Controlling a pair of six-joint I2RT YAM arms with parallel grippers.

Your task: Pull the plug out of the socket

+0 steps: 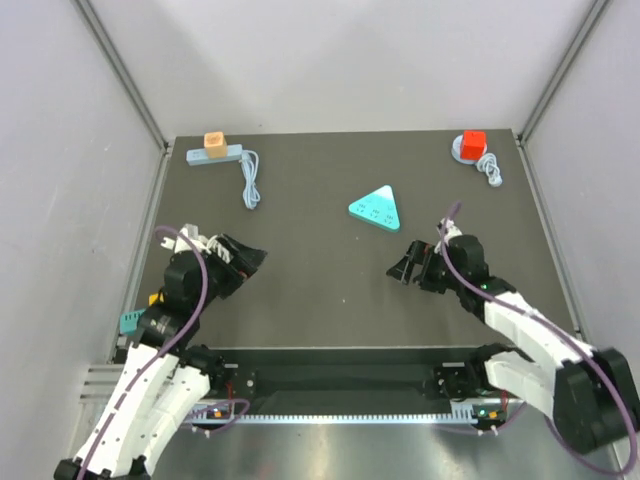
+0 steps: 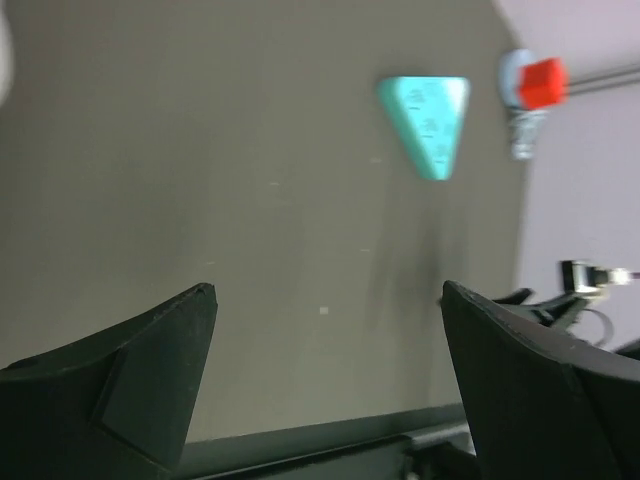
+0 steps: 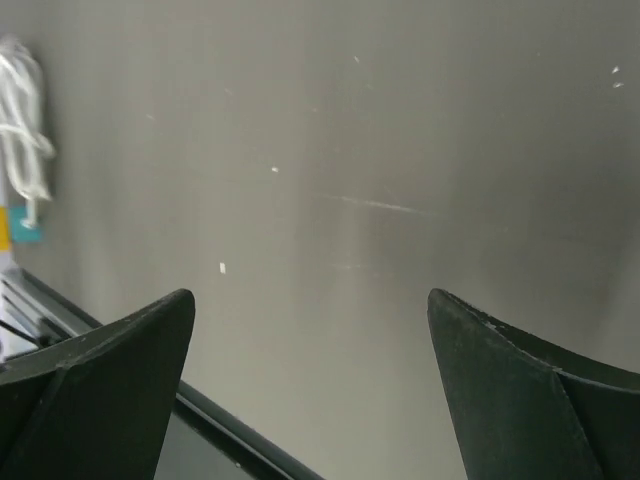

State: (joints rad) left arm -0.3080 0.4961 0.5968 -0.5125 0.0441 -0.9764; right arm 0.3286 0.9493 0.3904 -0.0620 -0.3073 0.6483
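Both spread, empty: left pincer (image 1: pixel 252 258), right pincer (image 1: pixel 401 268), near my edge of counter (image 1: pixel 320 285). Orange plug (image 1: pixel 215 142) seated in strip (image 1: pixel 232 155), far left; red plug (image 1: pixel 474 140) on round socket (image 1: pixel 459 150), far right. I'd pin base, pinch plug sides, pull straight.

orange plug (image 1: pixel 215 143) in strip socket (image 1: pixel 198 156), red plug (image 1: pixel 474 140) in round socket (image 1: pixel 459 150).

- I count three plugs: an orange plug (image 1: pixel 215 143), a red plug (image 1: pixel 474 141) and a yellow plug.
- I see four sockets: a strip (image 1: pixel 233 153), a round socket (image 1: pixel 459 150), a teal triangle and a teal one by the yellow plug.
- Three white cords: a strip cord (image 1: pixel 251 182), a round-socket cord (image 1: pixel 490 168) and a cord by the yellow plug.
- One teal triangle (image 1: pixel 377 208).
- Two grippers on my feeds: left gripper (image 2: pixel 330 292) and right gripper (image 3: pixel 310 295).
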